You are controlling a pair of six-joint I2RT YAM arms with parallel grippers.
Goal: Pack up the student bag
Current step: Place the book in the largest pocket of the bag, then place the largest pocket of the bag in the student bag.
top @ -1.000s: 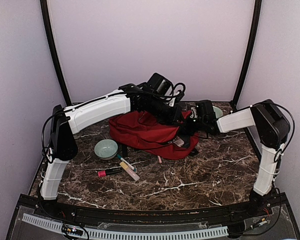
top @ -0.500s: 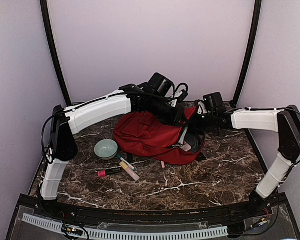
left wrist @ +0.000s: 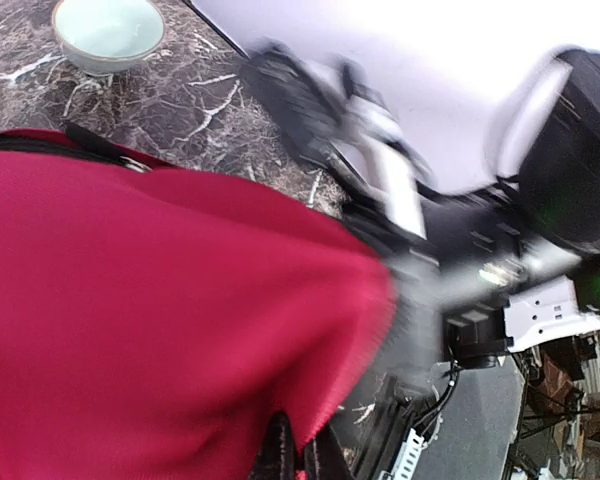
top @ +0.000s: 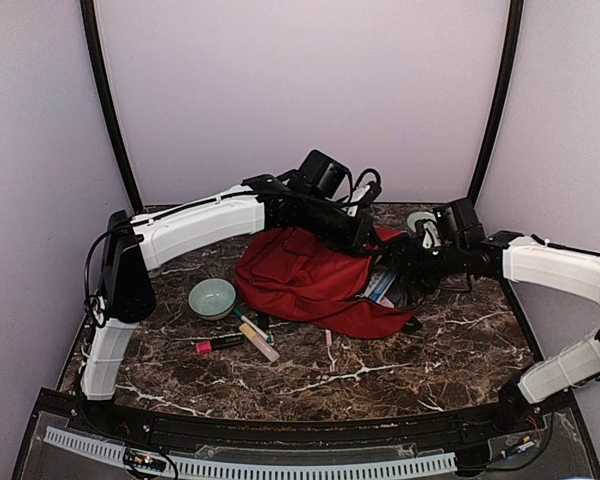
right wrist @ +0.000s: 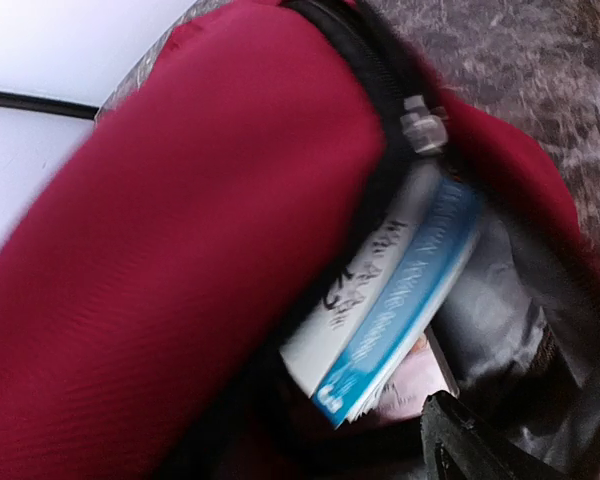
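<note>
Dark-red fabric marks the student bag, lying toward the far side of the bench, its long axis running left to right and its mouth facing right. The left end effector is clamped on the bag's upper lip, lifting the opening. The right end effector sits just right of that mouth, the nearer one; whether its fingers stand apart I cannot tell. A blue-and-white booklet shows inside.

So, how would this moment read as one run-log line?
left gripper: shut on student bag fabric | right gripper: at bag mouth, open or shut unclear | book: inside bag | bowl, markers: on table
</note>
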